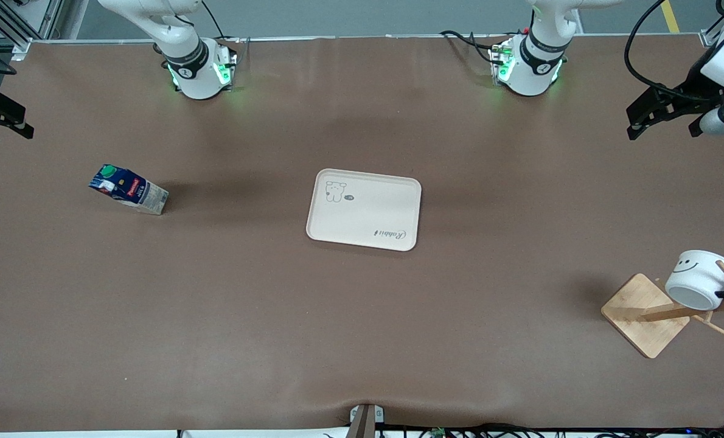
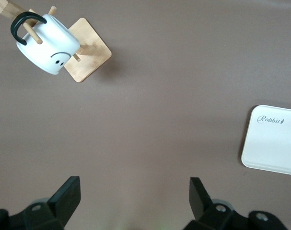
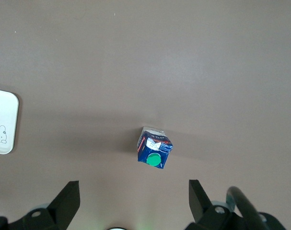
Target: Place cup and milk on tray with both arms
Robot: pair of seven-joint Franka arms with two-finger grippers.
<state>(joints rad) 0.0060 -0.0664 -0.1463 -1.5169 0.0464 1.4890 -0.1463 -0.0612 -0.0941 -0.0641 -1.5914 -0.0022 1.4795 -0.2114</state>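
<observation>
So nothing's on the tray [image 1: 365, 210] yet, it sits bare mid-counter [image 1: 337, 316]. The milk [image 1: 129, 190] stands upright toward the right arm's end, well apart from the tray. The cup [image 1: 698, 278] hangs by its handle on a peg of a wooden rack [image 1: 648, 313] toward the left arm's end, nearer the front camera than the tray.

Both hands are spread wide and carrying nothing. The left hand [image 2: 134, 194] hovers high over bare counter, with cup and tray both well off from it. The right hand [image 3: 134, 194] hovers over counter just beside the milk.

What I'd worry about: the cup looks like the tricky one. It hangs tilted on that peg, so pulling it off at the wrong angle could snag the handle and drag or tip the whole rack. The milk is small and tall-ish, so an off-centre pinch could knock it over.

Hard to see: in the front view the right hand barely shows at the edge, and the left is partly cut off. The rack's post runs out of frame too
</observation>
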